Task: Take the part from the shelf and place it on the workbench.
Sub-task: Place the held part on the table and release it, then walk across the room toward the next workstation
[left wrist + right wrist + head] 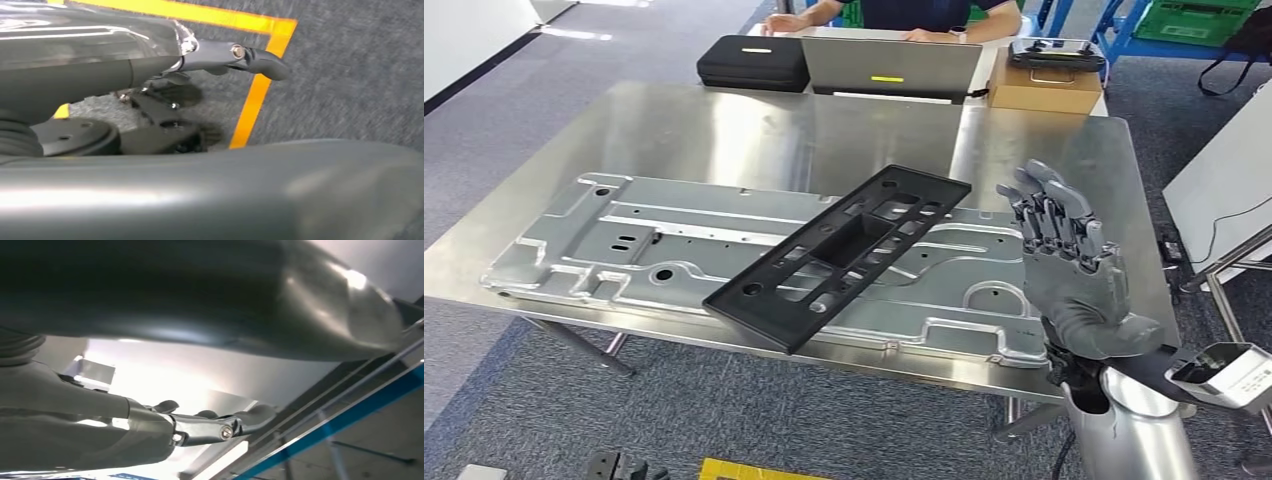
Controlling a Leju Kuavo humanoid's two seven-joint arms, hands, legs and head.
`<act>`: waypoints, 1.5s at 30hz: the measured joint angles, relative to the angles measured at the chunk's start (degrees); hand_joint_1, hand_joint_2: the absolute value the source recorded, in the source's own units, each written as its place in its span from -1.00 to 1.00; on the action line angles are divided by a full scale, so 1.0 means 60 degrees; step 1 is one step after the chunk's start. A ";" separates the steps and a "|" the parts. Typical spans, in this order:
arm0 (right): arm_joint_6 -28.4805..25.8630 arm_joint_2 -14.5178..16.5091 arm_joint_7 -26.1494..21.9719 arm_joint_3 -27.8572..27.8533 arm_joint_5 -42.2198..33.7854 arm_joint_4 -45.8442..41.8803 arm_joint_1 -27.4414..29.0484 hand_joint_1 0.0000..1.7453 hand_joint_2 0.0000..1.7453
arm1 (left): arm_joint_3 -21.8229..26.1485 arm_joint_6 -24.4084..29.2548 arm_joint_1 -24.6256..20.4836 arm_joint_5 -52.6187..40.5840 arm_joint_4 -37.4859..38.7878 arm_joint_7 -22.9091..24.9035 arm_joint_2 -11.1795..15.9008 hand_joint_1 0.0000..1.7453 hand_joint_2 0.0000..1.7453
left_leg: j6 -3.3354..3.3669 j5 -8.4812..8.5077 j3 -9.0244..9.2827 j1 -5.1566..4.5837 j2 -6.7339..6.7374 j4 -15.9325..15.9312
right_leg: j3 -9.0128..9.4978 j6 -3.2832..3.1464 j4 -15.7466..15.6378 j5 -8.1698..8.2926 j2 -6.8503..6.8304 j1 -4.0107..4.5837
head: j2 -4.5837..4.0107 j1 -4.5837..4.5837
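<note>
A long black plastic part (839, 255) with several cut-outs lies slanted on a large pressed silver metal panel (604, 240), which rests on the steel workbench (754, 130). My right hand (1072, 265) is raised to the right of the black part, apart from it, fingers spread and holding nothing. In the right wrist view the right hand (150, 432) has its fingers stretched out with nothing in them. In the left wrist view my left hand (165, 55) hangs over the carpet with a finger extended and grips nothing.
A person sits behind the bench's far edge at a grey laptop (890, 68). A black case (754, 62) and a cardboard box (1044, 88) with a controller on it stand there too. Yellow floor tape (250, 110) crosses grey carpet.
</note>
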 joint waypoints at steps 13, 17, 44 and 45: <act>-0.0017 -0.0035 -0.0177 0.0434 0.0386 -0.0687 0.0398 -1.00 -1.00 | -0.0006 0.0051 0.0074 0.0028 0.0000 -0.0071 0.0046 -1.00 -1.00 | 0.0020 0.0822 -0.0969 0.0047 0.0162 -0.0094 | 0.0479 0.0403 0.1068 -0.0903 0.0065 -0.0053 | 0.0000 0.0005; -0.0225 -0.0141 -0.0371 0.0537 0.0564 -0.0859 0.0679 -1.00 -1.00 | -0.0005 0.0051 0.0122 0.0104 0.0000 -0.0118 0.0046 -1.00 -1.00 | -0.0146 0.0984 -0.1204 0.0027 0.0152 0.0114 | 0.1261 0.0293 -0.0290 -0.0855 0.0095 0.0015 | 0.0001 0.0000; -0.5212 -0.0312 0.1187 0.0543 0.3593 0.8650 0.3319 -1.00 -1.00 | 0.0407 0.0153 0.0382 0.0424 0.0000 -0.0289 -0.0168 -1.00 -1.00 | 0.0019 0.0860 -0.0752 0.0058 0.0206 -0.0389 | 0.0541 0.0332 0.1319 -0.0521 0.0061 -0.0016 | 0.0000 -0.0006; -0.5390 -0.0187 0.1474 0.0436 0.3599 0.9931 0.3012 -1.00 -1.00 | 0.0408 0.0149 0.0352 0.0386 0.0000 -0.0289 -0.0189 -1.00 -1.00 | -0.0002 0.0894 -0.0882 0.0036 0.0205 -0.0268 | 0.1071 0.0281 0.0608 -0.0546 0.0058 0.0001 | 0.0000 -0.0008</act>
